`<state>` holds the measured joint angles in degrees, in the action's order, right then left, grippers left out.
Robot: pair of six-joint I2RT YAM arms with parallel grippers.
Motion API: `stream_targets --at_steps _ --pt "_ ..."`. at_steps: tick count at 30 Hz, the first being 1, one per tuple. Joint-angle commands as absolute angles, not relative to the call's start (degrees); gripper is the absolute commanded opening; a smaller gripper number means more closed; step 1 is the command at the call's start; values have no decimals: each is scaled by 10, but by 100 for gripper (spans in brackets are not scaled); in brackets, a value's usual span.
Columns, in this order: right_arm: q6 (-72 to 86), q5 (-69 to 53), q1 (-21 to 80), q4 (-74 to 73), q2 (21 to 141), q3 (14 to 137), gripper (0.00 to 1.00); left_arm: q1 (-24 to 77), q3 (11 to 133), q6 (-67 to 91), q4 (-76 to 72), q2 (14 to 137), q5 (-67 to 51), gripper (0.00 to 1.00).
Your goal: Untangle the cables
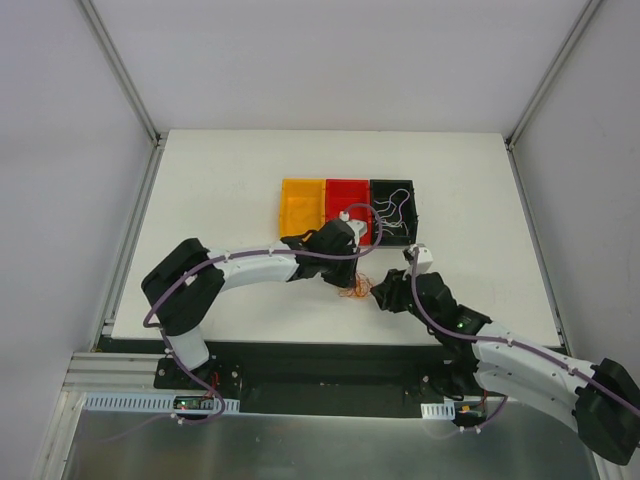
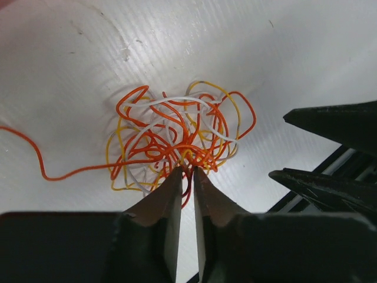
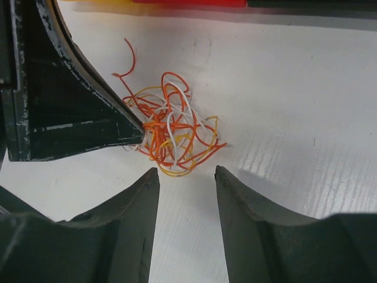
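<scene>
The cables (image 2: 177, 138) are a small tangled clump of red, orange-yellow and white wires on the white table, also showing in the right wrist view (image 3: 172, 132) and top view (image 1: 354, 290). One red strand trails off to the left (image 2: 41, 165). My left gripper (image 2: 187, 171) is nearly closed at the clump's near edge, with a red strand pinched between its fingertips. In the top view it (image 1: 347, 272) sits just above the clump. My right gripper (image 3: 187, 172) is open and empty, a short way off the clump's other side, and also shows in the top view (image 1: 379, 292).
Three small bins stand in a row behind the clump: orange (image 1: 302, 205), red (image 1: 347, 193) and black (image 1: 396, 228). The black bin holds some white wires (image 1: 392, 208). The table's front edge (image 1: 330, 343) is close behind the grippers.
</scene>
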<state>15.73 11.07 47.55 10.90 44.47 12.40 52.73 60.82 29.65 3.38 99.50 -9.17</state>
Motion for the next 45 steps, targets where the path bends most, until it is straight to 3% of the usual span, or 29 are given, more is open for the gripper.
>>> stream_targets --at_steps 1,3,18,32,40,45 --pt "164 102 473 140 464 127 45 542 618 278 41 997 -92 6" --pt "166 98 473 144 473 128 45 546 615 281 45 989 -84 0" --pt "207 22 473 231 540 139 60 567 577 338 48 866 -93 0" --pt "193 28 474 276 388 89 73 567 583 379 38 804 -141 0" --pt "207 46 473 358 501 104 73 568 557 435 -89 744 -242 0" --pt "242 133 468 270 597 143 73 568 618 433 -96 718 -280 0"
